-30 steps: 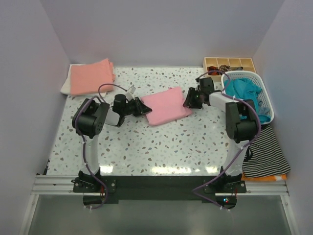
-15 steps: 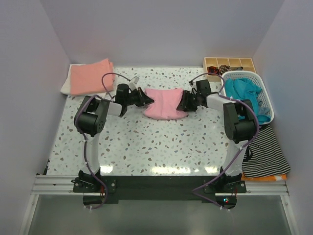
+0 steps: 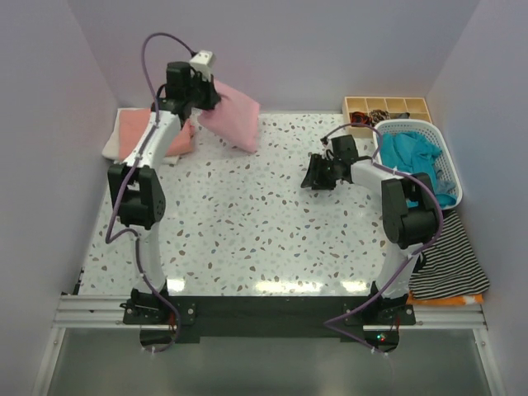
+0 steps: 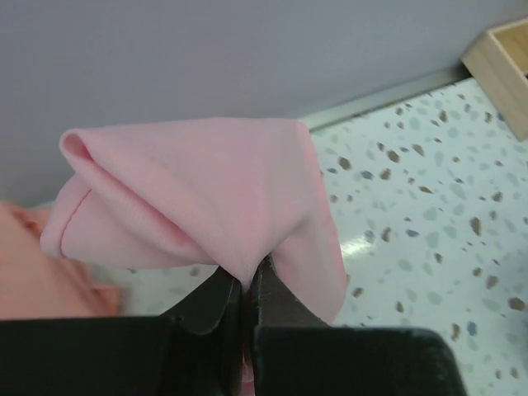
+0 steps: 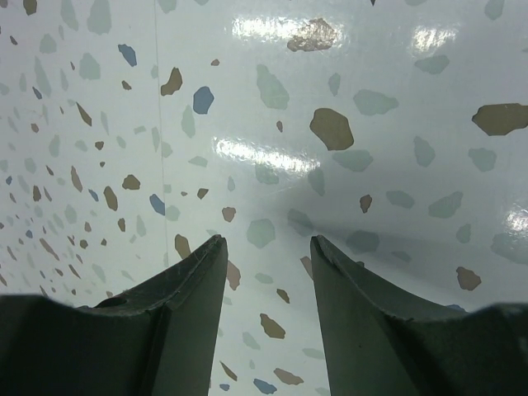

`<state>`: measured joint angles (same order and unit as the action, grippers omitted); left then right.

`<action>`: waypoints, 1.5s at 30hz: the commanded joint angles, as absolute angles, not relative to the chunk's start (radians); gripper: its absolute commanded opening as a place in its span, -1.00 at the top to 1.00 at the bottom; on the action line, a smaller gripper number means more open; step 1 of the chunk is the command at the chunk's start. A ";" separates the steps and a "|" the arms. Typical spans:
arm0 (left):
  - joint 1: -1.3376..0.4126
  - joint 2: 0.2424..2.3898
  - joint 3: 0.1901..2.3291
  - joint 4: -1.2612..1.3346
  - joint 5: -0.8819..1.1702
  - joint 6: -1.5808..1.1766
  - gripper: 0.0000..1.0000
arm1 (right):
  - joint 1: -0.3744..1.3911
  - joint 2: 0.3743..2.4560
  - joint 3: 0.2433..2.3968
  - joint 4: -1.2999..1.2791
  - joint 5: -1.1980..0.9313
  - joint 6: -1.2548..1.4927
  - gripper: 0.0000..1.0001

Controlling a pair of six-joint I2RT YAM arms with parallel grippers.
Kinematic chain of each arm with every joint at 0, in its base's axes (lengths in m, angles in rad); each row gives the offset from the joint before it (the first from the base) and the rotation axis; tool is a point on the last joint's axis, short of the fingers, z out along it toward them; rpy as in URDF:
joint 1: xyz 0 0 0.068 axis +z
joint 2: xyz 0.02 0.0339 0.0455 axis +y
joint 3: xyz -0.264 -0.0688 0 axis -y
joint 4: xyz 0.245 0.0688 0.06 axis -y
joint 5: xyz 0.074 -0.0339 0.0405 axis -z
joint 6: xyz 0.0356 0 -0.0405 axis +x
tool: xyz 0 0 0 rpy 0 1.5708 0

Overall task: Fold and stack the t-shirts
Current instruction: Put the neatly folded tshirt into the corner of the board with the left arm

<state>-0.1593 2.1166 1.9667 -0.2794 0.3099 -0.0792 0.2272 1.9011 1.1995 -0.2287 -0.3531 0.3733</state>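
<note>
Nearest me, a striped cloth (image 3: 450, 256) lies at the right edge of the table (image 3: 247, 239). Further in, my right gripper (image 3: 312, 176) hovers low over bare terrazzo, fingers apart, holding nothing. Just right of it, a white basket (image 3: 450, 177) holds the teal tee (image 3: 412, 153). Far left, my left gripper (image 3: 208, 97) is raised by the back wall, clenched on the folded pink tee (image 3: 235, 120), which hangs in the air. Below it, the salmon-orange tee (image 3: 130, 128) lies folded on a white tee (image 3: 110, 148) in the far-left corner. Wooden tray (image 3: 388, 106) is in the far right corner.
</note>
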 commanded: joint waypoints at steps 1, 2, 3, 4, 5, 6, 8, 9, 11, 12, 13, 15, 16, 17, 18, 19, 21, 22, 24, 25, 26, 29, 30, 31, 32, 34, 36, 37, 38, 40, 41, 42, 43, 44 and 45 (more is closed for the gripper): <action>-0.026 2.213 2.234 -0.527 0.181 0.092 1.00 | 0.229 1.891 1.204 -0.230 -0.353 0.357 0.01; 0.000 2.223 2.244 -0.528 0.170 0.100 1.00 | 0.229 1.894 1.207 -0.230 -0.354 0.356 0.01; 0.032 2.223 2.250 -0.522 0.169 0.107 1.00 | 0.229 1.898 1.210 -0.233 -0.354 0.351 0.01; 0.052 2.221 2.252 -0.517 0.169 0.115 1.00 | 0.227 1.899 1.213 -0.235 -0.354 0.353 0.01; 0.089 2.220 2.253 -0.512 0.157 0.115 1.00 | 0.227 1.904 1.213 -0.236 -0.354 0.351 0.01; 0.109 2.220 2.253 -0.509 0.156 0.115 1.00 | 0.229 1.908 1.213 -0.233 -0.354 0.351 0.01; 0.170 2.220 2.252 -0.502 0.188 0.104 1.00 | 0.227 1.922 1.218 -0.235 -0.357 0.353 0.01; 0.187 2.223 2.246 -0.499 0.192 0.097 1.00 | 0.229 1.928 1.219 -0.233 -0.357 0.354 0.01; 0.224 2.235 2.223 -0.500 0.193 0.089 1.00 | 0.229 1.936 1.226 -0.235 -0.365 0.356 0.01; 0.232 2.237 2.209 -0.496 0.174 0.086 1.00 | 0.227 1.943 1.227 -0.235 -0.370 0.354 0.01; 0.236 2.235 2.169 -0.470 0.169 0.087 1.00 | 0.229 1.945 1.227 -0.235 -0.370 0.354 0.01; 0.238 2.233 2.131 -0.439 0.103 0.089 0.77 | 0.229 1.948 1.227 -0.236 -0.371 0.353 0.01; 0.239 2.230 2.091 -0.401 0.062 0.077 0.54 | 0.227 1.951 1.229 -0.238 -0.373 0.350 0.01; 0.239 2.230 2.079 -0.391 0.004 0.081 0.28 | 0.229 1.950 1.227 -0.239 -0.374 0.348 0.01; 0.241 2.230 2.068 -0.385 -0.042 0.081 -0.20 | 0.227 1.950 1.226 -0.239 -0.379 0.345 0.01; 0.239 2.226 2.044 -0.368 -0.073 0.084 -0.25 | 0.229 1.951 1.224 -0.236 -0.379 0.345 0.01; 0.239 2.200 2.008 -0.338 -0.175 0.069 -0.91 | 0.229 1.951 1.224 -0.236 -0.385 0.347 0.01; 0.239 2.185 1.968 -0.303 -0.184 0.066 -1.00 | 0.229 1.950 1.224 -0.236 -0.388 0.345 0.01; 0.241 2.126 1.930 -0.270 -0.207 0.055 -1.00 | 0.227 1.945 1.223 -0.236 -0.385 0.345 0.01; 0.241 2.105 1.904 -0.250 -0.209 0.048 -1.00 | 0.229 1.934 1.218 -0.236 -0.376 0.347 0.01; 0.239 2.058 1.892 -0.239 -0.207 0.035 -1.00 | 0.229 1.928 1.215 -0.235 -0.371 0.345 0.01; 0.238 1.970 1.873 -0.241 -0.126 0.008 -1.00 | 0.229 1.905 1.203 -0.227 -0.351 0.348 0.01; 0.235 1.945 1.870 -0.244 -0.097 -0.041 -1.00 | 0.229 1.898 1.198 -0.219 -0.345 0.353 0.01; 0.235 1.922 1.850 -0.245 -0.060 -0.082 -1.00 | 0.229 1.890 1.189 -0.215 -0.341 0.353 0.01; 0.221 1.866 1.830 -0.239 -0.007 -0.098 -1.00 | 0.230 1.872 1.184 -0.209 -0.333 0.353 0.01; 0.174 1.760 1.732 -0.189 0.037 -0.116 -1.00 | 0.235 1.853 1.180 -0.215 -0.324 0.350 0.01; 0.126 1.677 1.601 -0.116 0.025 -0.118 -1.00 | 0.236 1.812 1.160 -0.215 -0.298 0.345 0.01; 0.100 1.598 1.556 -0.094 0.017 -0.121 -1.00 | 0.241 1.793 1.152 -0.209 -0.290 0.345 0.01; 0.053 1.560 1.513 -0.072 0.032 -0.124 -1.00 | 0.244 1.780 1.144 -0.206 -0.276 0.350 0.01; 0.008 1.467 1.406 -0.035 0.070 -0.171 -1.00 | 0.252 1.738 1.126 -0.209 -0.258 0.354 0.00; -0.017 1.433 1.361 -0.017 0.115 -0.184 -1.00 | 0.255 1.726 1.118 -0.216 -0.252 0.356 0.01; -0.035 1.399 1.263 0.051 0.123 -0.199 -1.00 | 0.264 1.695 1.105 -0.222 -0.236 0.353 0.01; -0.069 1.335 1.212 0.081 0.129 -0.227 -1.00 | 0.268 1.678 1.097 -0.233 -0.224 0.345 0.01; -0.087 1.304 1.160 0.112 0.149 -0.238 -1.00 | 0.273 1.658 1.089 -0.253 -0.204 0.335 0.01; -0.104 1.277 1.075 0.153 0.155 -0.253 -1.00 | 0.281 1.622 1.062 -0.256 -0.168 0.328 0.01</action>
